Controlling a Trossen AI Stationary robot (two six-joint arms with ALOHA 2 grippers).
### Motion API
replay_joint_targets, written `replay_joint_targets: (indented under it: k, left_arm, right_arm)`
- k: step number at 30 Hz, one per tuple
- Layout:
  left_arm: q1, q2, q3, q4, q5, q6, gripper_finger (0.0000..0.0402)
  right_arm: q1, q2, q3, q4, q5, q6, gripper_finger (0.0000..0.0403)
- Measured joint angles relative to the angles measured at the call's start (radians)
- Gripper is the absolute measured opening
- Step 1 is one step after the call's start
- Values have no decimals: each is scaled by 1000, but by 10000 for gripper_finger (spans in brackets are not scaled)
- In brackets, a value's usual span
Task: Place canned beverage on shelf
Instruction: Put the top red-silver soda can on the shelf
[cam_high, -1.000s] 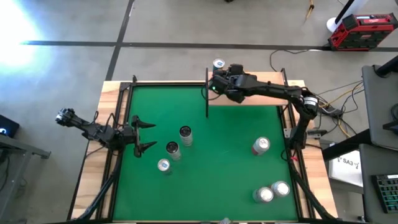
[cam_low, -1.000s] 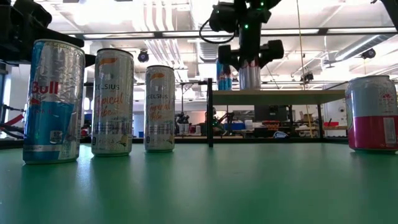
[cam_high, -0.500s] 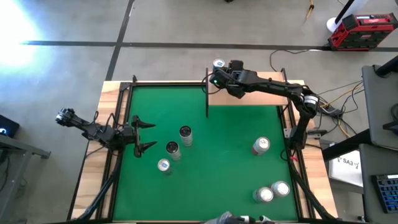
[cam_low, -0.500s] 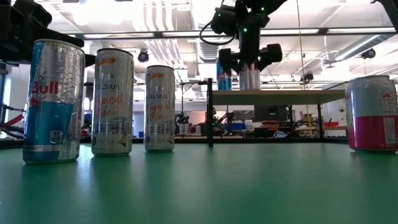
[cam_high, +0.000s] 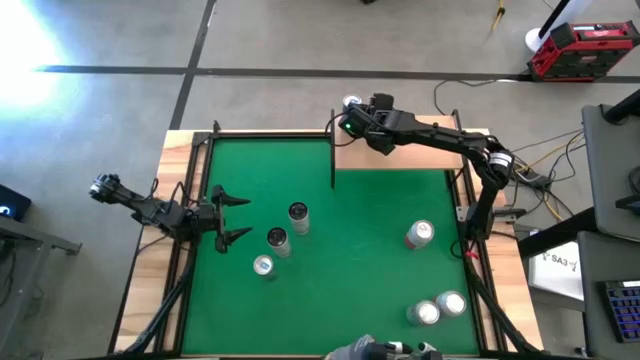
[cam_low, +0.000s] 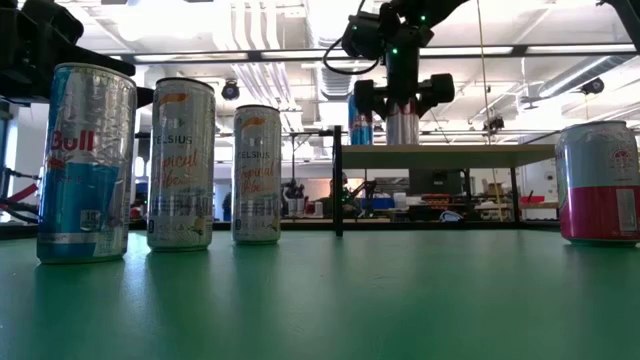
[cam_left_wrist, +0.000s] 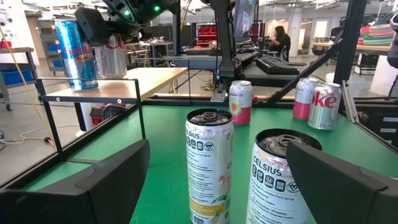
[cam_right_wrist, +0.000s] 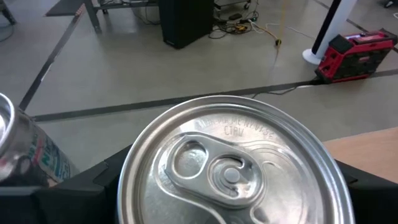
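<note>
Grey concrete floor (cam_high: 120, 110) with dark seams, red toolbox (cam_high: 583, 50), white ceiling pipes (cam_low: 260, 30), distant workbenches

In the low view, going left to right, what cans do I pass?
Red Bull can → Celsius can → second Celsius can → blue can on the shelf → silver can in the right tool → pink and silver can.

1. On shelf (cam_high: 400, 155), far edge of table (cam_high: 370, 240): two cans side by side at its left end, one (cam_low: 402, 126) clasped in right gripper (cam_low: 403, 98).
2. Mid-left: three cans (cam_high: 280, 240) clustered, just right of left gripper (cam_high: 232, 218).
3. Right side: one can (cam_high: 419, 234), then two more (cam_high: 437, 308) nearer.
</note>
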Motion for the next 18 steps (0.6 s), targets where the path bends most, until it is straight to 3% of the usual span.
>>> replay_joint_targets:
  k: [18]
  left_arm:
    - [0, 0, 0, 0, 0, 0, 361]
  right_arm:
    - [-2, 0, -26, 1, -11, 1, 295]
